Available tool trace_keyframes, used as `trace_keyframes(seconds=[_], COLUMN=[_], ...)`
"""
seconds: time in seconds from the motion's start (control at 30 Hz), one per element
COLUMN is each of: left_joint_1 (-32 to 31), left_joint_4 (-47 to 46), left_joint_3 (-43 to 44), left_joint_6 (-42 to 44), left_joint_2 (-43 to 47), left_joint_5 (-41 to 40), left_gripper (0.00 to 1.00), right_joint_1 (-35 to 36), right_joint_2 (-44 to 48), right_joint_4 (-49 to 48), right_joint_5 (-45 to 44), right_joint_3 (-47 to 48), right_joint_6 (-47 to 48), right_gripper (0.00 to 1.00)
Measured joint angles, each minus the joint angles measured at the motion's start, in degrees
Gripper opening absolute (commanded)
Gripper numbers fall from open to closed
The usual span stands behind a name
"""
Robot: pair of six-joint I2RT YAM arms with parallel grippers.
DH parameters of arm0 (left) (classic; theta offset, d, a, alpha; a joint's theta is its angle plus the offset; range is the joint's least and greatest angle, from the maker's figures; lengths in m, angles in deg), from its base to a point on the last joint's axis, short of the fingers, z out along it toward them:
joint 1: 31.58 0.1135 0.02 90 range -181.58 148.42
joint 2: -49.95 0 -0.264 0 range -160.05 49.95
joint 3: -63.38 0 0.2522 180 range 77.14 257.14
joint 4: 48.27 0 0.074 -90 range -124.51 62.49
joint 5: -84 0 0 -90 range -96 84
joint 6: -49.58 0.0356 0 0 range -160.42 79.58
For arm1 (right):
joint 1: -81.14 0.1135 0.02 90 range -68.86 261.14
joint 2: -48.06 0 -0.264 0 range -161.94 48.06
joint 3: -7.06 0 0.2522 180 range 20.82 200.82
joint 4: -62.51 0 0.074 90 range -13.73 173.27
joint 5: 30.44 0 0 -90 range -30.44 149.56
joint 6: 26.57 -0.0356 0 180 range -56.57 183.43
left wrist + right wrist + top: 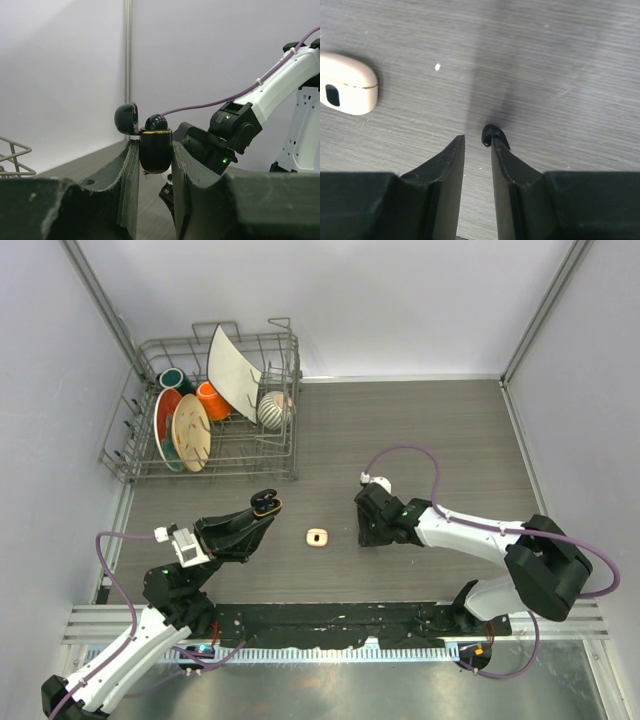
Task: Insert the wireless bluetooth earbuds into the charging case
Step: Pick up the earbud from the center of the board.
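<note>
My left gripper is shut on a black charging case and holds it upright above the table, lid hinged open. One black earbud sits in its top. In the top view that gripper is left of centre. My right gripper is open with a narrow gap, low over the table. A second black earbud lies at the tip of its right finger, outside the gap. A cream-white case lies on the table to the left, also in the top view. No cream earbuds show.
A wire dish rack with plates, cups and a bowl stands at the back left. The right arm fills the space just beyond the held black case. Grey walls close the table on three sides.
</note>
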Motion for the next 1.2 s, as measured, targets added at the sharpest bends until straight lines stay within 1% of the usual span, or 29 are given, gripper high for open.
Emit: trace_keyframes(seconds=[0.13,0.33,0.5,0.57,0.73,0.83,0.97,1.2], left_joint_1=[0.00,0.00,0.00,0.00,0.00,0.00,0.00,0.00], left_joint_4=[0.02,0.46,0.52,0.59,0.61,0.61,0.66,0.87], left_joint_3=[0.00,0.00,0.00,0.00,0.00,0.00,0.00,0.00], left_joint_6=[-0.02,-0.07,-0.07,-0.07,-0.07,-0.09,-0.09,-0.07], left_joint_2=[0.07,0.92,1.33,1.33,1.33,1.33,1.36,1.55], left_joint_5=[0.02,0.00,0.00,0.00,0.00,0.00,0.00,-0.02], left_gripper=[0.00,0.00,0.00,0.00,0.00,0.00,0.00,0.00], right_joint_1=[4.15,7.19,7.39,7.39,7.39,7.37,7.34,7.19], right_joint_2=[-1.29,-1.95,-0.57,1.11,2.60,1.53,-1.95,-4.26], right_joint_4=[0.55,2.29,3.34,3.45,3.67,3.85,4.11,5.29], right_joint_5=[-2.38,-4.39,-5.86,-6.47,-8.59,-9.51,-10.43,-10.69], right_joint_3=[0.68,0.70,0.72,0.85,3.43,4.50,5.16,5.18], right_joint_6=[-1.86,-4.00,-4.61,-4.57,-3.54,-2.56,-1.68,-0.81], right_gripper=[0.29,0.29,0.30,0.32,0.34,0.35,0.40,0.41])
